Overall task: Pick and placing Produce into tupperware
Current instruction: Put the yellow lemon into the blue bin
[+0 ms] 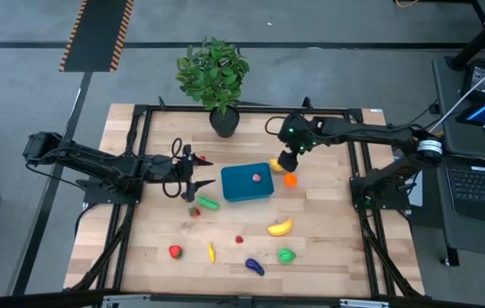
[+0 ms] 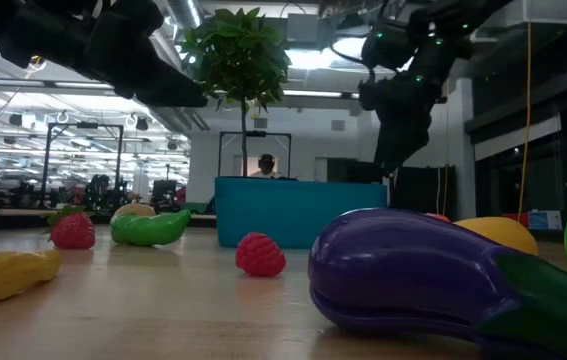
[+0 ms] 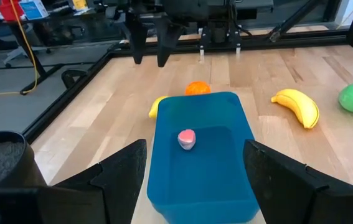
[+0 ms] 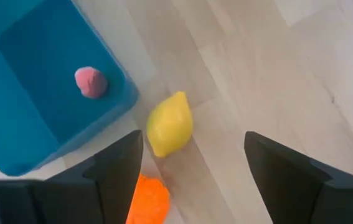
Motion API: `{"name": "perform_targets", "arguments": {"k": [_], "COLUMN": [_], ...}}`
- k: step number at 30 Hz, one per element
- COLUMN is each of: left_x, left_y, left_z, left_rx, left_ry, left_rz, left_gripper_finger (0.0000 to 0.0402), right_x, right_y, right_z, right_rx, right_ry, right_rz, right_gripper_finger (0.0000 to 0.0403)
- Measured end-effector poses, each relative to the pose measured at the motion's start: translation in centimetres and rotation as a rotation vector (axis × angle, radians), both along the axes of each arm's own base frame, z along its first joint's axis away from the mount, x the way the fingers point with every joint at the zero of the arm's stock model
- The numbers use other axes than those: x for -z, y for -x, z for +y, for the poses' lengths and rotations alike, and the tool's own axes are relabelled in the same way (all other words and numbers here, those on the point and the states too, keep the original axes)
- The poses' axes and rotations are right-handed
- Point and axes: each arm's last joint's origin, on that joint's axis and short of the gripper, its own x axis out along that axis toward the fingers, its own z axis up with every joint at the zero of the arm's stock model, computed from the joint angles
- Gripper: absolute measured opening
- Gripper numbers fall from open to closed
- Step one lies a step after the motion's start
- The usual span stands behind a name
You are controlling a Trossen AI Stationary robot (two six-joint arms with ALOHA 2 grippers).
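Note:
The teal tupperware (image 1: 246, 182) sits mid-table with one pink toy piece (image 1: 257, 178) inside it, also seen in the left wrist view (image 3: 187, 139). My left gripper (image 1: 199, 176) is open and empty, level with the table, just left of the tupperware (image 3: 204, 162). My right gripper (image 1: 286, 162) is open and empty, pointing down above a yellow lemon (image 4: 170, 123) and an orange piece (image 4: 148, 199) by the tupperware's right end (image 4: 45, 93). The lemon lies between its fingers in the right wrist view, untouched. Other produce lies on the near half of the table.
A green vegetable (image 1: 207, 203), a banana (image 1: 280, 228), a raspberry (image 1: 239, 239), a strawberry (image 1: 174, 251), a yellow piece (image 1: 211, 252), a green piece (image 1: 286, 255) and a purple eggplant (image 1: 254, 267) lie toward the near edge. A potted plant (image 1: 215, 75) stands at the far edge.

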Motion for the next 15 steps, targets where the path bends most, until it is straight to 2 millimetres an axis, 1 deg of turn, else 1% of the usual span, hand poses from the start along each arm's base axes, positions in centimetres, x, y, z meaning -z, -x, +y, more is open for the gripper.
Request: {"name": "perform_targets", "arguments": {"k": [15], "left_x": [0.0], "left_y": [0.0], "left_z": [0.0], "left_rx": [0.000], "left_ry": [0.000], "left_rz": [0.000], "left_gripper_finger": [0.0261], "right_x": [3.3], "right_y": [-1.6], "right_z": [-0.5], "right_rx": [-0.025], "right_ry": [-0.073], "right_rz": [0.087], "right_gripper_finger": [0.0282]}}
